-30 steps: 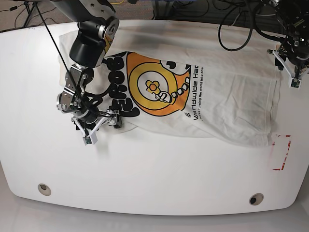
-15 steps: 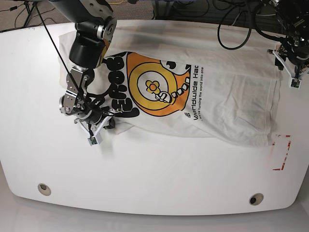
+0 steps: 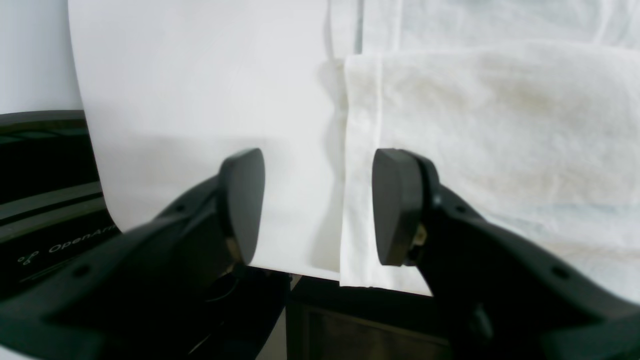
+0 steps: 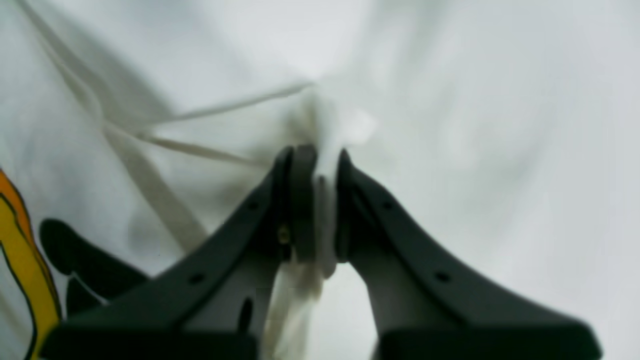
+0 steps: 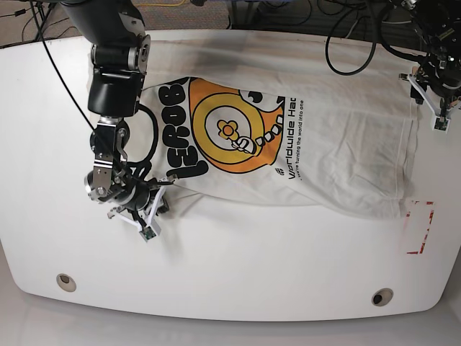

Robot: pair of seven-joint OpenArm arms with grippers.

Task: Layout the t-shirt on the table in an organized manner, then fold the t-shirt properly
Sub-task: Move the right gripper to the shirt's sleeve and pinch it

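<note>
The white t-shirt [image 5: 317,144] lies spread on the table [image 5: 230,267] with its orange-and-yellow graphic and black lettering facing up. In the base view my right gripper [image 5: 155,205] is at the shirt's front left edge, shut on a pinched fold of white fabric. The right wrist view shows that fold of the t-shirt [image 4: 320,125] squeezed between the jaws of the right gripper [image 4: 316,165]. My left gripper [image 5: 425,97] hovers open at the far right, over the shirt's hem. In the left wrist view, the left gripper [image 3: 320,202] straddles the hem edge of the t-shirt [image 3: 360,165] near the table's [image 3: 200,100] rim.
A red tape rectangle [image 5: 420,227] marks the table at the right, beside the shirt's front corner. Two grommet holes [image 5: 66,282] [image 5: 382,297] sit near the front edge. Black cables [image 5: 353,50] loop at the back right.
My right gripper went from open to shut on the shirt's front left edge. The left arm has not moved.
</note>
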